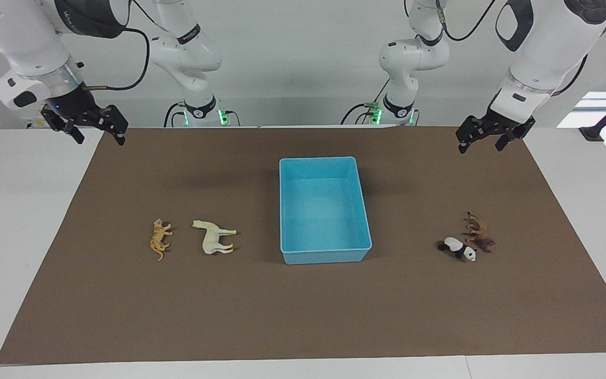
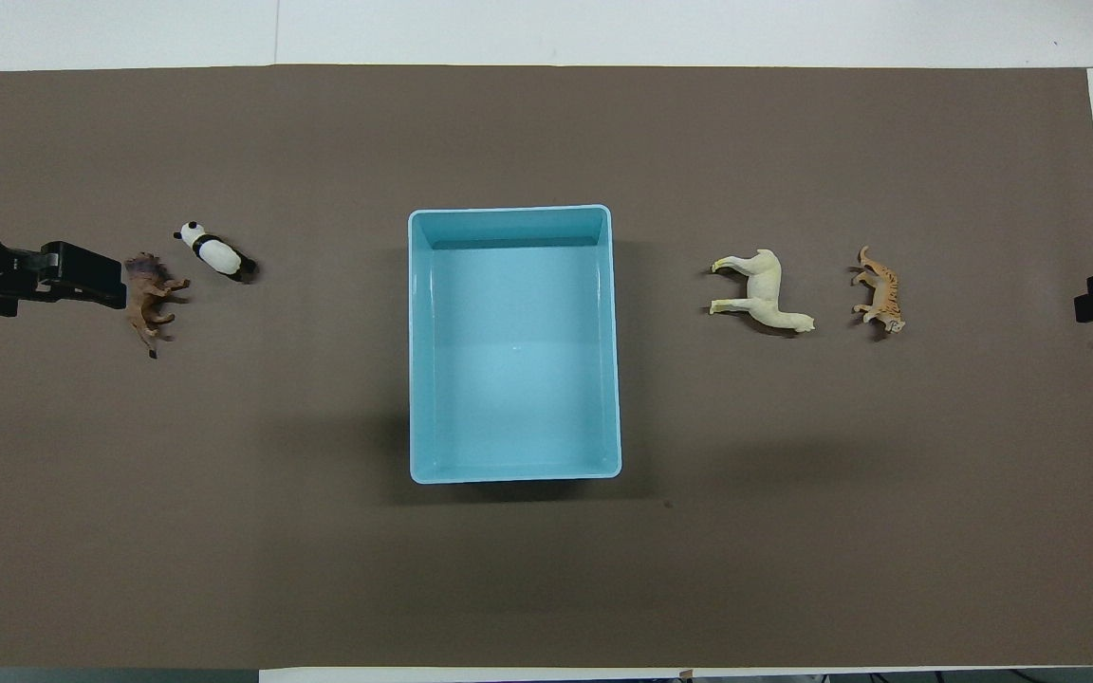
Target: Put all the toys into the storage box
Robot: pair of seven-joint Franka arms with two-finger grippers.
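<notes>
The light blue storage box (image 1: 324,210) stands empty in the middle of the brown mat; it also shows in the overhead view (image 2: 513,351). The tiger (image 1: 159,240) and the cream-white horse (image 1: 213,238) lie on their sides toward the right arm's end. The panda (image 1: 458,248) and the brown lion (image 1: 480,232) lie close together toward the left arm's end. My right gripper (image 1: 98,134) hangs open and empty in the air over the mat's right edge. My left gripper (image 1: 483,142) hangs open and empty, high above the mat's edge.
The brown mat (image 1: 303,316) covers most of the white table (image 1: 19,237). In the overhead view the left gripper's finger (image 2: 82,277) shows beside the lion (image 2: 150,302), though it is raised well above it. The panda (image 2: 214,253), horse (image 2: 763,294) and tiger (image 2: 880,290) show there too.
</notes>
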